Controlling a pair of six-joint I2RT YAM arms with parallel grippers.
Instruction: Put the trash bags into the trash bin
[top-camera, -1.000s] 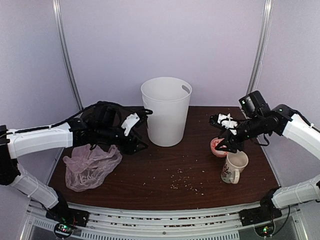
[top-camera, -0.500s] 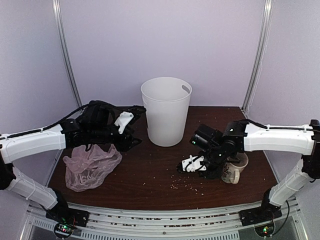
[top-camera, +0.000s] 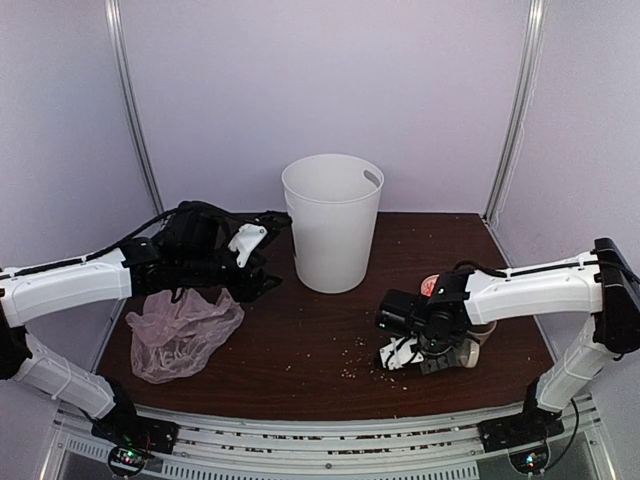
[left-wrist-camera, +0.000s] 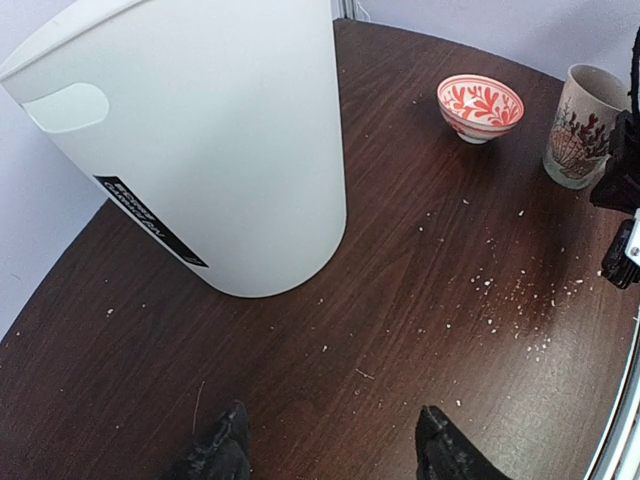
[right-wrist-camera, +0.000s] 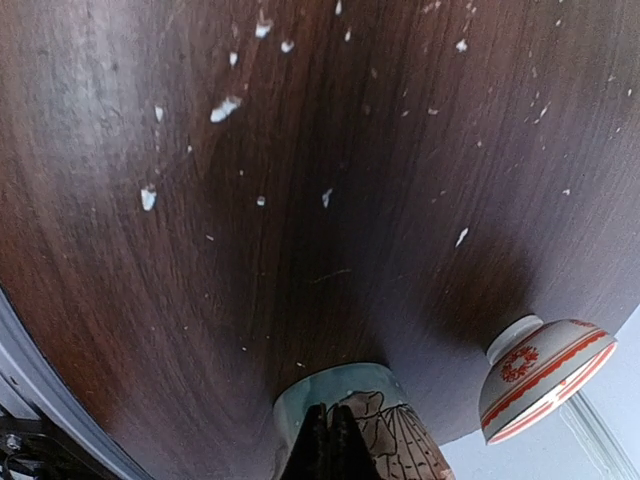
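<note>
The pale-pink trash bag (top-camera: 183, 332) lies crumpled on the table's left side, untouched. The tall white trash bin (top-camera: 332, 220) stands upright at the back centre; it fills the upper left of the left wrist view (left-wrist-camera: 200, 140). My left gripper (top-camera: 258, 280) hovers between the bag and the bin, open, its fingertips (left-wrist-camera: 225, 455) wide apart over bare table with nothing between them. My right gripper (top-camera: 432, 357) is low over the table at the right, shut on nothing, its tips (right-wrist-camera: 330, 440) close to the left of a mug's base.
A floral mug (left-wrist-camera: 585, 125) and a red-patterned bowl (left-wrist-camera: 480, 105) stand at the table's right; in the top view my right arm covers most of both. White crumbs (top-camera: 365, 365) are scattered across the dark wooden table (top-camera: 300, 340). Metal rails run along the near edge.
My right arm swung from above the bowl and mug down to the table left of the mug, and its jaws closed. My left gripper shifted slightly back and left, still open.
</note>
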